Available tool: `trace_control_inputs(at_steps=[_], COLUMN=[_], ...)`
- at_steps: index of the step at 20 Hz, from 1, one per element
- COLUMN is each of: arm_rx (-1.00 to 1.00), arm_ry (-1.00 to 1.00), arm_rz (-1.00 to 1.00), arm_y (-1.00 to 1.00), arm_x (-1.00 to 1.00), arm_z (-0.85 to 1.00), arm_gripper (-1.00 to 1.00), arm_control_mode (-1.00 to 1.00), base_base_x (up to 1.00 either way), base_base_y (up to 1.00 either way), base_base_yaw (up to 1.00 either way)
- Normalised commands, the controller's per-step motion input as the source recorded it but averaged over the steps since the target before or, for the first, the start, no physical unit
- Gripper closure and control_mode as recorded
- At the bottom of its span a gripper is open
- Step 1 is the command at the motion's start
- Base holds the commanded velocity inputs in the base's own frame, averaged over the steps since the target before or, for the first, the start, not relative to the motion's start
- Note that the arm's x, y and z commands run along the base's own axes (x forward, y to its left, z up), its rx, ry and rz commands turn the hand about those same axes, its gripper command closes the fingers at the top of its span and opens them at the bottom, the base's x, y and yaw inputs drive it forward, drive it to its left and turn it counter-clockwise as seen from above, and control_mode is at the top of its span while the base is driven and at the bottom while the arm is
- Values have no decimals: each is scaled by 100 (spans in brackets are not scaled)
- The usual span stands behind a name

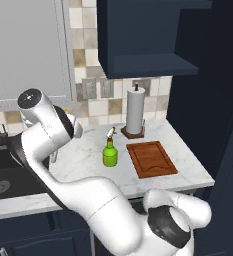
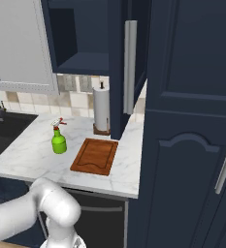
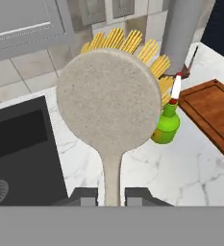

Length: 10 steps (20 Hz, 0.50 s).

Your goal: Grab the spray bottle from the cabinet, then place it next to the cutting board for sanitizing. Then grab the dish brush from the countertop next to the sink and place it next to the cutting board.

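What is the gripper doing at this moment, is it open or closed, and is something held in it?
Gripper: closed on the handle of the dish brush, holding it up above the countertop.

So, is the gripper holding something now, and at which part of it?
Yes. The gripper is shut on the dish brush, gripping the lower end of its slim handle; the round head stands up beyond the fingertips.
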Motion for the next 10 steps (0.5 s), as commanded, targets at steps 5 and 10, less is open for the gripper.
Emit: trace_control_inputs(at_steps=[5, 10], arm_rx=[11, 6], arm_ry=[0, 0], arm_rz=[-21, -26], arm_y=[-73, -81], arm_x=[-57, -49], arm_z=[81, 42], arm_gripper=[100, 100], arm_control_mode=[-100, -100], base_base_x=[0, 0], base_base_y=[0, 0], base_base_yaw=[0, 0])
